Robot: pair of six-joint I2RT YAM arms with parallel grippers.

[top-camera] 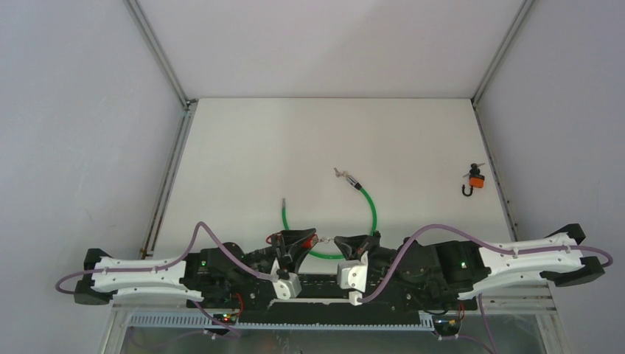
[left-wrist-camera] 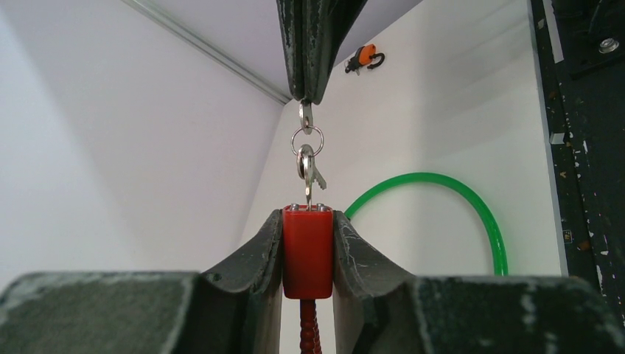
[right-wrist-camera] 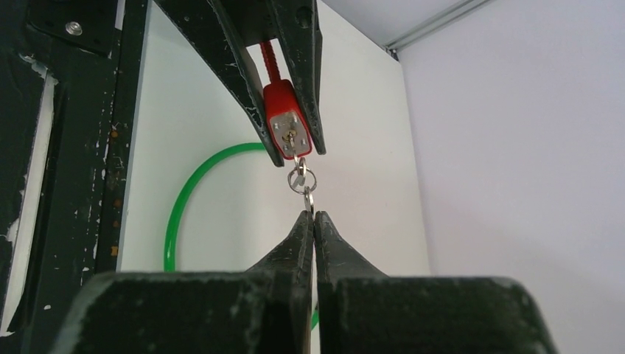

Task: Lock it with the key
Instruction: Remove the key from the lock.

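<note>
Our left fingers (left-wrist-camera: 254, 258) clamp the red block-shaped lock (left-wrist-camera: 307, 251) by its two flat sides, so the left gripper (left-wrist-camera: 307, 221) is closed on it, with a red ribbed cable (left-wrist-camera: 309, 332) running back between the fingers. Just past those fingertips, a small silver key (left-wrist-camera: 307, 193) stands in the keyhole of the lock's end face, and a silver split ring (left-wrist-camera: 306, 139) links to the key's head. Our right fingers (right-wrist-camera: 295, 251) are pressed fully together, and the right gripper (right-wrist-camera: 310, 215) pinches a small silver metal tag (left-wrist-camera: 304, 114) on that ring; we cannot tell whether it is a second key. Beyond both pairs of fingertips a green plastic-coated cable loop (top-camera: 372, 214) lies on the white table (top-camera: 243, 147), and a small orange padlock (top-camera: 476, 181) lies well apart, on the right fingers' side.
</note>
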